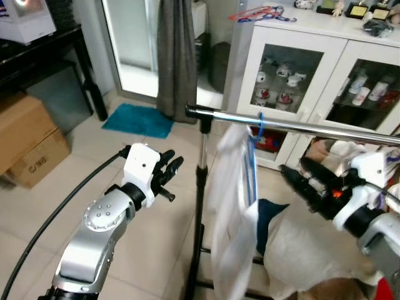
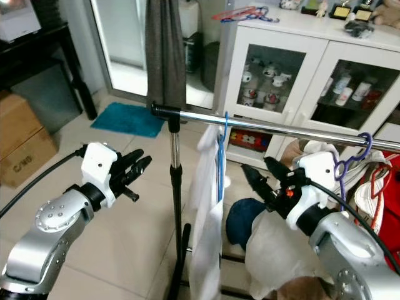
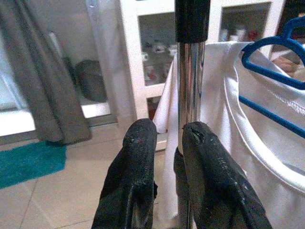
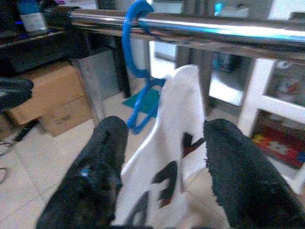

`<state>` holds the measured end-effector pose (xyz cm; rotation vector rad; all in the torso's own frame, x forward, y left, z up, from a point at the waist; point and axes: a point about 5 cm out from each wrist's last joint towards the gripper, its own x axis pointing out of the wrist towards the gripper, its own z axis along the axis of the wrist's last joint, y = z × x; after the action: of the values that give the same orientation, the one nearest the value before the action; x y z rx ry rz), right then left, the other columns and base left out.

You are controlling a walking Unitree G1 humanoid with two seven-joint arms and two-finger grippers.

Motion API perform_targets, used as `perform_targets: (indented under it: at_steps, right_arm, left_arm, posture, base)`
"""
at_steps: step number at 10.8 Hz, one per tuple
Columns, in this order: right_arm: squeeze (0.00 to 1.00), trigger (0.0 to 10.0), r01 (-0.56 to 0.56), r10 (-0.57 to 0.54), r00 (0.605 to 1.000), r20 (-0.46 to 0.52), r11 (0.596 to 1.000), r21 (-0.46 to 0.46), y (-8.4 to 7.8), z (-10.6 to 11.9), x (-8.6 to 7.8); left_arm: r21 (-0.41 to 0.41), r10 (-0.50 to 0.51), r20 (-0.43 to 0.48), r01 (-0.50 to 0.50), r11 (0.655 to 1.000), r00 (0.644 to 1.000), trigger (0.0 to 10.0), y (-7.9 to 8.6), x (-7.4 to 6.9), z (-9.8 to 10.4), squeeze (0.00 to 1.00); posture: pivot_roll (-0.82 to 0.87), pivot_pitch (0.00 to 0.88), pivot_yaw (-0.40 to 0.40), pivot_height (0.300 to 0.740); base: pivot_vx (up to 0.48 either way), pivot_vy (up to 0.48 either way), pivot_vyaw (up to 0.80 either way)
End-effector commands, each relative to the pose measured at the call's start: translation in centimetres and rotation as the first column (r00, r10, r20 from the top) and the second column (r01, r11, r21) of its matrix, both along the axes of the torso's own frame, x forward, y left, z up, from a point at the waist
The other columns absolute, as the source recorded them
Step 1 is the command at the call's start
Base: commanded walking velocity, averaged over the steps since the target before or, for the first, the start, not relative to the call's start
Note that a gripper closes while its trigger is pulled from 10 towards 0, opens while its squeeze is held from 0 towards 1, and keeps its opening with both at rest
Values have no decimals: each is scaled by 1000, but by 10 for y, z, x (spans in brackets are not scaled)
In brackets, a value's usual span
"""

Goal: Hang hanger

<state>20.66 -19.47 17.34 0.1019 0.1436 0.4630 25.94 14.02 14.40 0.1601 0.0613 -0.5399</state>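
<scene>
- Blue hanger [image 2: 220,150] w/ white shirt [image 2: 205,212] sits hooked on the chrome rail [image 2: 287,133], near the rail's capped end, at about 12 o'clock in the head views. Looks hung already, by my read.
- Right end effector [image 4: 162,157]: fingers spread, released, holding nothing; it hovers just at 3 o'clock of the shirt, pointing at it.
- Left end effector [image 3: 164,143]: fingers nearly together, nothing between them; sits at 9 o'clock of the stand pole [image 2: 176,187], apart from it.
- Risk: right fingers so near the shirt could snag fabric on pulling away, dragging the hook along or off the rail.
- Risk: hook is close to the rail end; a sideways tug toward 9 o'clock could slip it off.
- Risk: left arm bumping the pole could rock the stand.
- Containers: white glass-door cabinet [image 1: 340,50] at 1 o'clock holds cups/mugs & small items, details too small to tell. Cardboard boxes [image 1: 28,140] at 9 o'clock, closed, contents hidden.
- Purple hanger [image 2: 353,156] also on the rail, 3 o'clock side.
</scene>
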Motion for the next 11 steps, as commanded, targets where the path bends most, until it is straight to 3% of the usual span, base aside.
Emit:
perform_targets:
  at_steps: [1, 3, 5, 6, 7, 8, 9, 10, 11]
  right_arm:
    - [1000, 10000, -26, 25, 999, 45, 999, 21, -2, 6, -2]
    - [1000, 10000, -81, 78, 994, 74, 996, 38, -1, 10, -7]
    - [1000, 10000, -170, 165, 984, 73, 983, 64, 3, 15, -13]
    - [1000, 10000, -172, 171, 985, 34, 985, 26, -6, 14, -15]
    - [1000, 10000, -106, 105, 994, -12, 992, -68, -26, 12, -12]
    - [1000, 10000, -85, 83, 996, -24, 990, -109, -35, 14, -10]
    - [1000, 10000, 7, -16, 998, -56, 988, -157, -41, 16, 0]
    - [1000, 10000, 125, -142, 986, -85, 976, -180, -44, 14, 15]
    - [1000, 10000, 156, -178, 977, -117, 972, -179, -41, 12, 22]
  left_arm:
    - [8, -9, 11, 9, 1000, 1000, 10000, -2, -2, 1, 0]
    - [7, -27, 16, 27, 1000, 999, 10000, -3, -4, 1, 0]
    - [-43, -102, 41, 103, 994, 994, 10000, -4, -5, 10, 0]
    - [-41, -171, 30, 173, 984, 985, 10000, -8, -8, 13, 0]
    - [-29, -235, -10, 235, 972, 972, 10000, -11, -11, 11, 0]
    - [-18, -276, -44, 276, 961, 960, 10000, -13, -13, 8, 0]
    - [-1, -316, -41, 317, 949, 948, 10000, -15, -13, 10, 0]
    - [-32, -366, -45, 365, 931, 930, 10000, -18, -13, 15, 1000]
    - [-43, -393, -48, 391, 919, 918, 10000, -19, -13, 18, 1000]
  posture:
    - [-33, 0, -20, 740]
    - [-35, 0, -22, 740]
    - [-37, 0, -22, 740]
    - [-40, 0, -19, 740]
    - [-45, 0, -15, 740]
    - [-49, 0, -13, 740]
    - [-49, 0, -14, 740]
    - [-52, 0, -12, 740]
    - [-54, 0, -11, 740]
  base:
    - [0, -480, 0]
    - [0, -201, 0]
    - [0, 0, 0]
    - [0, 0, 0]
    - [0, 0, 0]
    - [0, 0, 0]
    - [0, 0, 0]
    - [0, 0, 0]
    - [0, 0, 0]
